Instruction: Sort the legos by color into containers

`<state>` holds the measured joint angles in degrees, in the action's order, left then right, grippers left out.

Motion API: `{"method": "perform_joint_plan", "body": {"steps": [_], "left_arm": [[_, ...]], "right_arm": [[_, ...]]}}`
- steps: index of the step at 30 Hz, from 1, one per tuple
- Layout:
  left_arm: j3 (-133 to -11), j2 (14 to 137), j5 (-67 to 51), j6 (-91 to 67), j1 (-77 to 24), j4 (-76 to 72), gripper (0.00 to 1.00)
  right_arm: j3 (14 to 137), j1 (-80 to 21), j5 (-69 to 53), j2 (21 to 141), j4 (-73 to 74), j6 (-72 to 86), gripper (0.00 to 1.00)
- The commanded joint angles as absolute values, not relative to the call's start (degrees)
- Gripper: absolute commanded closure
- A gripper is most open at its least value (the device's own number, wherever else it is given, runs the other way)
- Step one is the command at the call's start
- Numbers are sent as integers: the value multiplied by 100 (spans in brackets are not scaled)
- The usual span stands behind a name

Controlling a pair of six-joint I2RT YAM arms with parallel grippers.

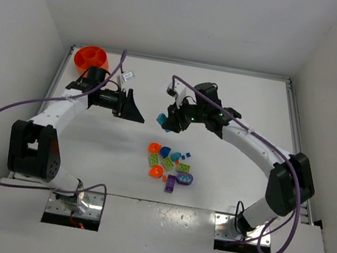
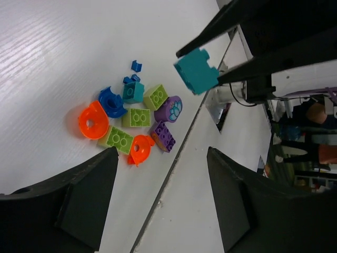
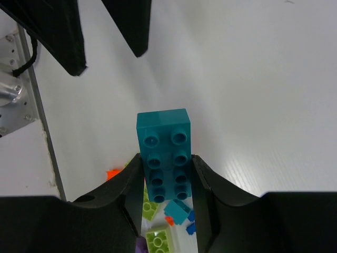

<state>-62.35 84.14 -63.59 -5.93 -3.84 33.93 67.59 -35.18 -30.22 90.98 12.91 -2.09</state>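
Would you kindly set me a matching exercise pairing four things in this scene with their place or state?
Things:
1 teal brick
2 bowl
3 left gripper
4 purple brick

Places or states:
A far left corner
B open, empty
C loose in the pile
D held by the right gripper

Pairs: 1-D, 2-A, 3-B, 4-C.

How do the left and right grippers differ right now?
The right gripper is shut on a teal brick; the left gripper is open and empty. The left gripper sits nearer the orange bowl; the right gripper is farther from it. Shared: they face each other on the far side of the lego pile, touching none of it.
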Motion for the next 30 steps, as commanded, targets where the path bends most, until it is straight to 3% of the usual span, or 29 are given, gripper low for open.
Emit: {"method": "perform_joint_plan", "body": {"steps": [1, 10, 22, 30], "left_arm": [[-6328, 8473, -6381, -1019, -527, 2989, 26], [-6328, 8763, -6267, -1397, -896, 2575, 33], [-6214, 8657, -6319, -1669, -958, 2259, 33], [-5985, 8604, -6372, -1775, -958, 2057, 64]], "right_arm": [[7092, -3717, -2988, 9229, 1099, 9, 100], [7409, -3964, -2822, 9518, 1099, 62, 100], [7576, -4298, -2769, 9738, 1099, -44, 100], [7734, -4351, -2593, 9791, 1151, -44, 100]]}}
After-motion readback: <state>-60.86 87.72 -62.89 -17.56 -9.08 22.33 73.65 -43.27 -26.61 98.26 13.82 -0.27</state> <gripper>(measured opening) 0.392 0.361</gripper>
